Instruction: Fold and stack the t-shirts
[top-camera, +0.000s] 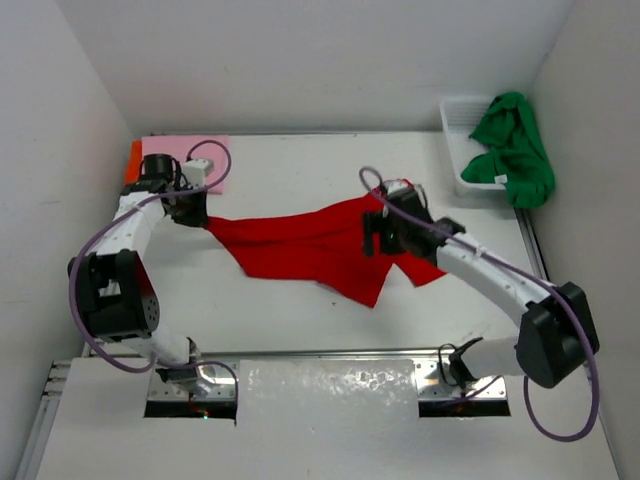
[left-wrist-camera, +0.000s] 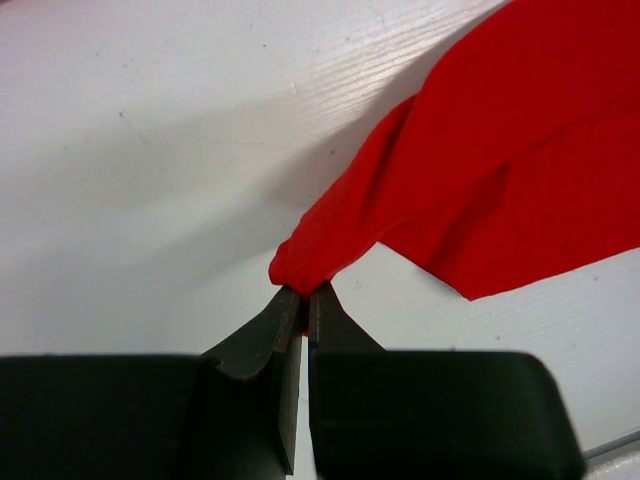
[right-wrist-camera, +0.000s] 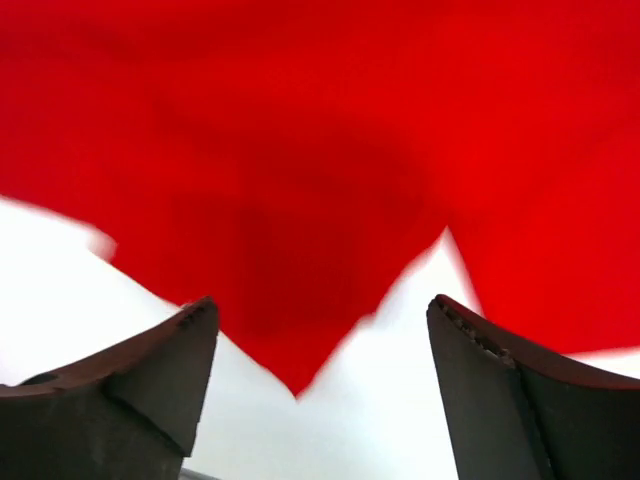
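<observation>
Red t-shirt (top-camera: 310, 250) lies spread and rumpled across the middle of the counter (top-camera: 300, 170), drawn to a twisted point at its left end. Left pincer (left-wrist-camera: 305, 293) is clenched on that point, holding only a small bunch of cloth at its very tips. Right pincer (right-wrist-camera: 320, 305) is released, its jaws standing wide above the shirt's right portion and gripping nothing. Pink t-shirt (top-camera: 195, 148) lies flat at the far left corner, with the orange t-shirt (top-camera: 133, 160) showing at its left edge. Green t-shirt (top-camera: 515, 145) hangs crumpled over the white basket (top-camera: 458, 115) at far right.

Risk assessment: the left hold looks shallow, so a firm pull could let the cloth slip free. The right side is lapped over itself, so closing there may take two layers or miss the edge, giving a skewed fold. Dragging leftward could disturb the two shirts nearby.
</observation>
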